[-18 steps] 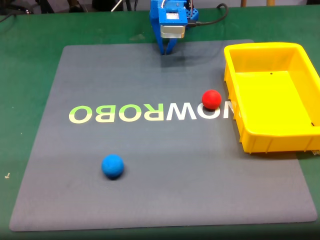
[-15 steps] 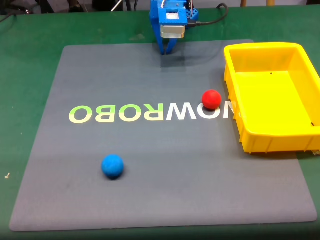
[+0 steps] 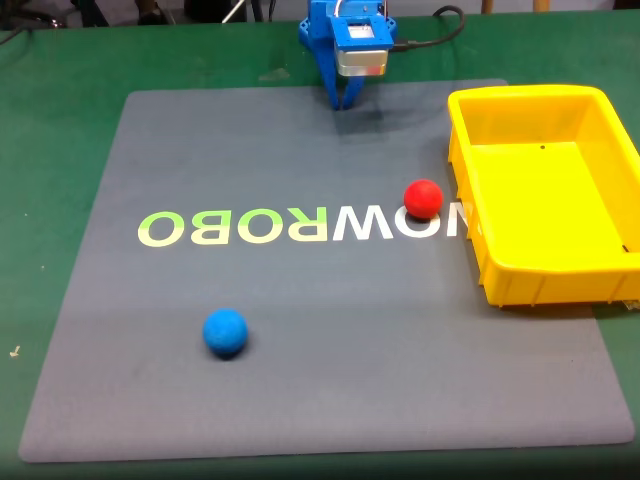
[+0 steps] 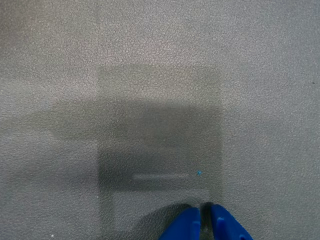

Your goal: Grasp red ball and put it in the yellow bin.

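The green desk (image 3: 60, 120) carries a large grey mat (image 3: 300, 320) printed with pale lettering, and the end effector (image 3: 345, 100) hangs over the mat's far edge in the fixed view, its blue fingertips pressed nearly together and gripping nothing, which the wrist view (image 4: 205, 225) confirms with only bare mat and its own shadow ahead of it. The yellow bin (image 3: 470, 180) sits to the right of the end effector and nearer the camera in the fixed view, its left wall facing the mat's middle. The red ball (image 3: 423, 198) lies forward and right of the end effector, well apart from it, and just beside that left bin wall without clearly touching it. The blue ball (image 3: 225, 331) rests far forward and to the left, much farther from the end effector. The main risk, as I judge it, is the ball's closeness to the wall: a finger coming down on the bin side could strike the rim or nudge the ball so it rolls away. Reaching it with the jaws this narrow would also push it rather than straddle it, so they must open first.
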You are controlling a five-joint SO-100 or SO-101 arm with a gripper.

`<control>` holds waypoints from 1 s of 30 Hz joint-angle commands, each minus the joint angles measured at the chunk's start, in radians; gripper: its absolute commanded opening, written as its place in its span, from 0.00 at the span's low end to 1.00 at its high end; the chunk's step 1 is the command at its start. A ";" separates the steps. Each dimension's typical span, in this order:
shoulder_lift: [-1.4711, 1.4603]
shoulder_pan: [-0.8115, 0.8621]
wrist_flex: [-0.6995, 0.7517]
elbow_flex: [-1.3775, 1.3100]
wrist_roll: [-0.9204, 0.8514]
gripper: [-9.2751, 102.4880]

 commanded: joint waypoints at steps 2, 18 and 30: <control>0.011 0.017 -0.115 0.031 -0.002 0.18; -0.914 -0.101 -0.660 -0.607 0.021 0.37; -1.376 -0.110 -0.793 -0.931 0.014 0.37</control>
